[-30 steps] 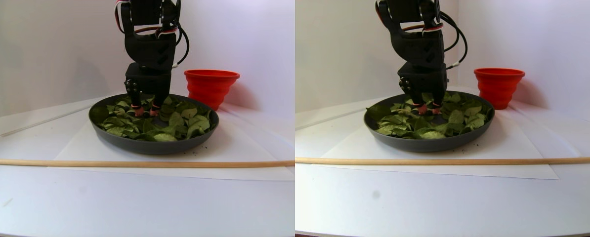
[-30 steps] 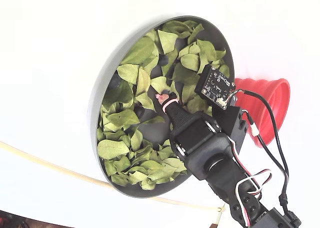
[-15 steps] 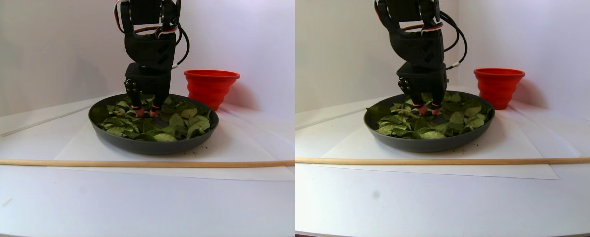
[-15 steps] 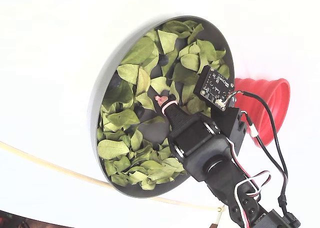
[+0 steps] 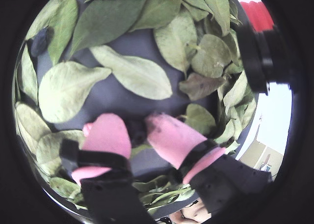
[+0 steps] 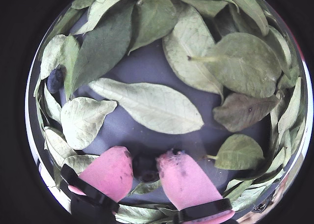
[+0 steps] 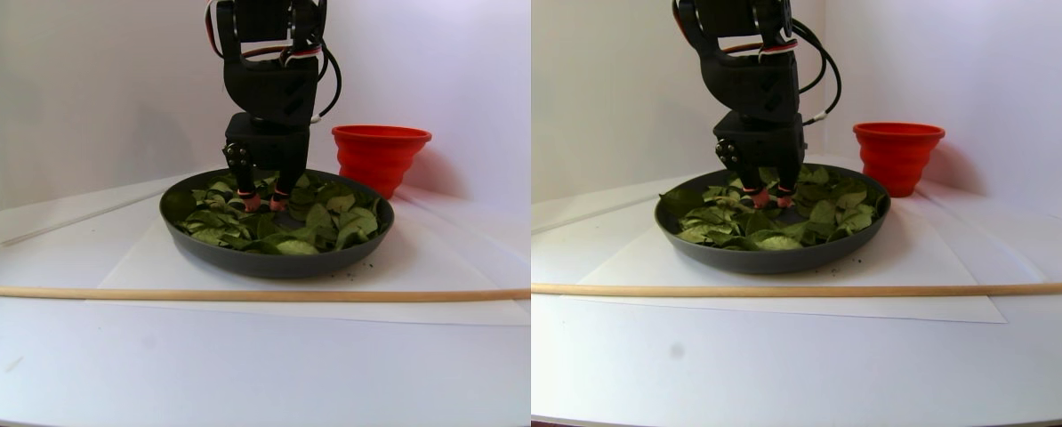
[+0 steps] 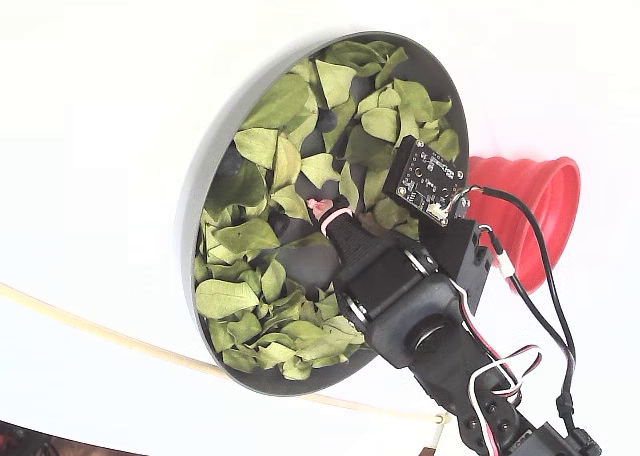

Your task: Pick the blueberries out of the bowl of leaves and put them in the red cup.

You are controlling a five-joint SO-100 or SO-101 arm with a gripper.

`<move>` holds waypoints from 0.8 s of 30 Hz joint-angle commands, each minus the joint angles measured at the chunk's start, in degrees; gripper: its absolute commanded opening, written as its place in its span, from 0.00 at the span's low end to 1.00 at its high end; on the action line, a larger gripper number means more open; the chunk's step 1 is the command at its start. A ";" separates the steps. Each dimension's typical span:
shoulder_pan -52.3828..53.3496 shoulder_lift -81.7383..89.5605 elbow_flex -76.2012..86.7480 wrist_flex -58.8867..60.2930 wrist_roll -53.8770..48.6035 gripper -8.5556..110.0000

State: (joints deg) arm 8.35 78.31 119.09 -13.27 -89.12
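The dark grey bowl (image 7: pixel 273 263) (image 8: pixel 190 226) is filled with green leaves (image 8: pixel 260 146) (image 6: pixel 147 103) (image 5: pixel 132 74). My gripper (image 6: pixel 145 161) (image 5: pixel 138 128) reaches down into the bowl near its middle (image 7: pixel 261 201) (image 8: pixel 322 208). Its pink fingertips (image 6: pixel 112 171) press on either side of a dark blueberry (image 6: pixel 145 168) (image 5: pixel 137 131) resting on bare bowl floor. Another blueberry (image 6: pixel 54 79) (image 5: pixel 39 40) lies half under leaves at the left of both wrist views. The red cup (image 7: pixel 380 157) (image 8: pixel 530 216) stands upright just outside the bowl's rim, beside the arm.
A thin wooden stick (image 7: pixel 229 294) (image 8: pixel 100 334) lies across the table in front of the bowl. A white paper sheet (image 7: pixel 140 267) lies under the bowl. The arm's cables (image 8: pixel 545 276) hang over the red cup's side. A white wall stands close behind.
In the fixed view the pink fingertip has drawn back slightly toward the arm, and the wrist has shifted a little. Bowl, leaves and cup have not moved.
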 commanded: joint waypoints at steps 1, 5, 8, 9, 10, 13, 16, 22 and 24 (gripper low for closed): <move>0.53 5.62 -0.35 0.44 -0.88 0.15; 0.62 6.68 -0.35 1.05 -1.41 0.14; 0.79 7.73 -0.35 1.76 -1.67 0.14; 0.79 8.17 -0.35 2.02 -1.76 0.14; 0.79 8.70 -0.35 2.46 -1.76 0.14; 0.79 10.02 -0.18 3.52 -2.11 0.14; 0.97 11.34 0.00 4.39 -2.46 0.14; 1.41 13.89 0.70 6.06 -3.25 0.14; 1.58 14.77 0.70 6.94 -3.52 0.14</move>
State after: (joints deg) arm 8.44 86.66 119.97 -6.86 -91.93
